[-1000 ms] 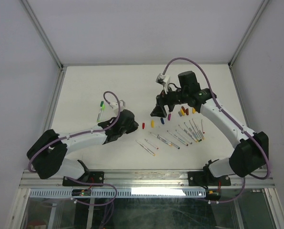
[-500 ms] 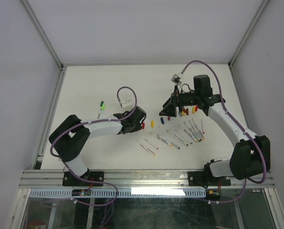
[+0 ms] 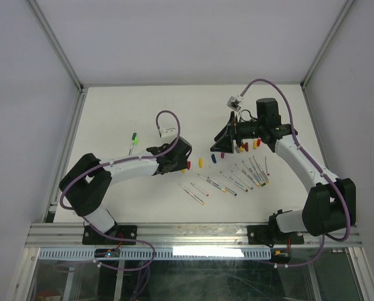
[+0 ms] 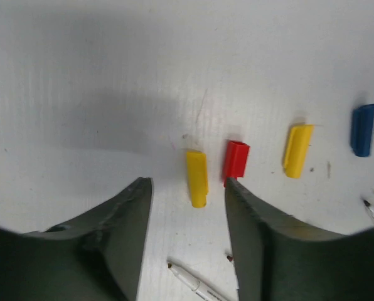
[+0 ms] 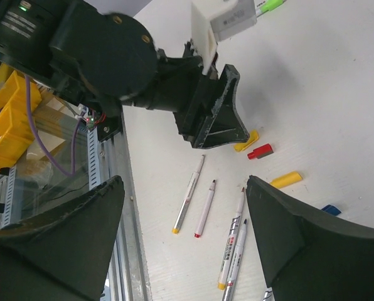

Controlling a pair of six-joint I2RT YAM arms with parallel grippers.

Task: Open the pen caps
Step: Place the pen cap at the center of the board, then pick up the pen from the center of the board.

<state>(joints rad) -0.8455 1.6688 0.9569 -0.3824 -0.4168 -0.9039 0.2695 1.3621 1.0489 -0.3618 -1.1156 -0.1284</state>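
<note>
Top view: white table (image 3: pixel 112 113) in a grey metal frame. L gripper (image 3: pixel 182 165) sits low at frame centre, at the left end of a loose row of stubby plastic caps (image 3: pixel 200 162). Red, yellow, blue, red show, w/ a few more bunched further right by the R arm. Below the row, slim white-grey pens (image 3: pixel 228 182) lie fanned out from lower centre to centre right, apart from the caps.

L wrist view: the L gripper's dark fingers (image 4: pixel 121 238) are apart, nothing clamped.
- First yellow cap (image 4: pixel 197 178) lies flat on the table in the gap just ahead of the tips, touching neither finger as far as shows.
- Red cap (image 4: pixel 235 160) is just beside it, its lower corner right at the tip of the frame-right finger. Can't tell if they touch.
- Further right are a 2nd yellow cap (image 4: pixel 298 150), then a blue cap (image 4: pixel 363 130) at the right edge.
- A pen tip (image 4: pixel 190 282) pokes in at bottom centre, below the gap.

R gripper (image 3: pixel 223 143) is centre-right in the top view, up off the table, over the row near the blue and red caps. R wrist view: its fingers (image 5: pixel 61 251) are wide apart at the bottom corners, holding nothing. The L arm's black wrist fills upper centre btwn them and hides part of the table. Caps lie just beside its tip, pens at lower centre.

Two green-capped pens are upper left in the top view, well apart from the rest. Yellow bins (image 5: pixel 5 106) are off the table at the left edge of the R wrist view.
</note>
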